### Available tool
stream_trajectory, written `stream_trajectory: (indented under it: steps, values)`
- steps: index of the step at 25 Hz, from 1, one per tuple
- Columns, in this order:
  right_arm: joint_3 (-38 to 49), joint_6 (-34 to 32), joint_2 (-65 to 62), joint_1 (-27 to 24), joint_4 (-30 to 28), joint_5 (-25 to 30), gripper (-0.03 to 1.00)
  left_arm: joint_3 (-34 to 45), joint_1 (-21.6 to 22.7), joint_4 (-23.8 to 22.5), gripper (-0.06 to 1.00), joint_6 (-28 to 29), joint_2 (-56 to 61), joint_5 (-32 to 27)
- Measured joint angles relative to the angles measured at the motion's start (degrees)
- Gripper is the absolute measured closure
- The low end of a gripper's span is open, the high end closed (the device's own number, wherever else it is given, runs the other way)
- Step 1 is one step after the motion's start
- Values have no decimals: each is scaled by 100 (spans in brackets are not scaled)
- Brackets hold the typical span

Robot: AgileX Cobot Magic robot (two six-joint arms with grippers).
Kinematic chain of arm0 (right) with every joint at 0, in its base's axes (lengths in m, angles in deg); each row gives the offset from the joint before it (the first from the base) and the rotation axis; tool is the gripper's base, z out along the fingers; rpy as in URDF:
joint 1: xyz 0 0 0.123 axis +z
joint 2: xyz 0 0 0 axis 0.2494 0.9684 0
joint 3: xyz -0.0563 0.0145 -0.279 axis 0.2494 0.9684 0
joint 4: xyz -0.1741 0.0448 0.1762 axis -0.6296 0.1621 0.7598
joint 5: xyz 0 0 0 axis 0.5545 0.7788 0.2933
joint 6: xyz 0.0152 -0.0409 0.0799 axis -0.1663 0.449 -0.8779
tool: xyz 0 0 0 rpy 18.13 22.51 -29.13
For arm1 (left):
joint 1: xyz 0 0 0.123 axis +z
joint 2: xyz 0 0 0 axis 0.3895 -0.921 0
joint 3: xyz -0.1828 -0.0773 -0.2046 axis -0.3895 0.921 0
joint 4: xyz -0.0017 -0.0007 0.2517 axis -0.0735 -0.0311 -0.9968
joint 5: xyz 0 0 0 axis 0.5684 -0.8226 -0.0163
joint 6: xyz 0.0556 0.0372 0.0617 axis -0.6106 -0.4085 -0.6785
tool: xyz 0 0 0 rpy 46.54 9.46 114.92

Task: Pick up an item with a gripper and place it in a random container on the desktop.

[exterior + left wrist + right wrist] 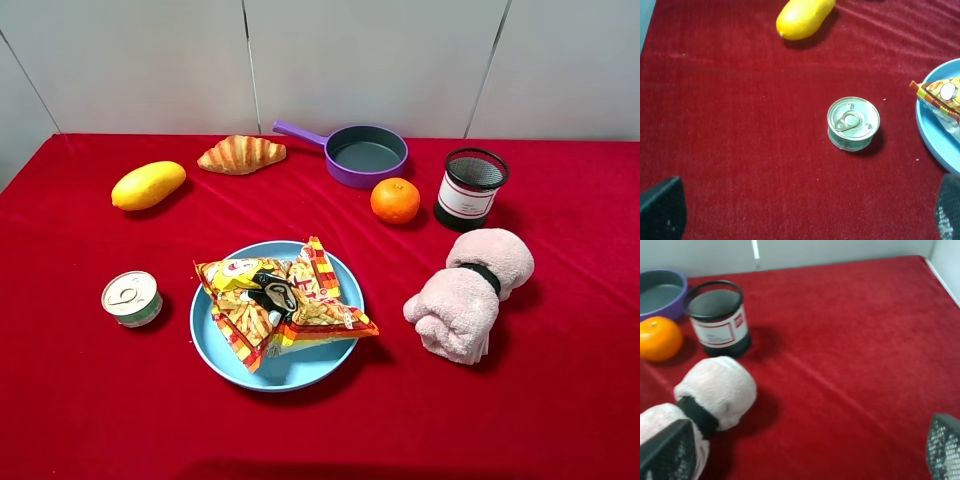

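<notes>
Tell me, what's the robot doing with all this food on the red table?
Right now nothing is being held. The snack bag of fries already lies on the light-blue plate in the middle of the red desktop, so that job looks done. Both arms are pulled back: the left end effector hangs open near the small tin can, and the right end effector hangs open by the rolled pink towel.

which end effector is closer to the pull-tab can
Left. The left end effector is held back high above the table on the pull-tab can's side; the right end effector is across the table by the rolled pink towel.
</notes>
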Motion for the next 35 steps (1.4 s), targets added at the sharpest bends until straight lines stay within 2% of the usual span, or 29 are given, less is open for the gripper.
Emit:
stream_trajectory:
  steps: [35]
  values:
    - [0, 22, 0, -109, 24, 0, 28, 0, 0, 0, -5, 0, 0, 0]
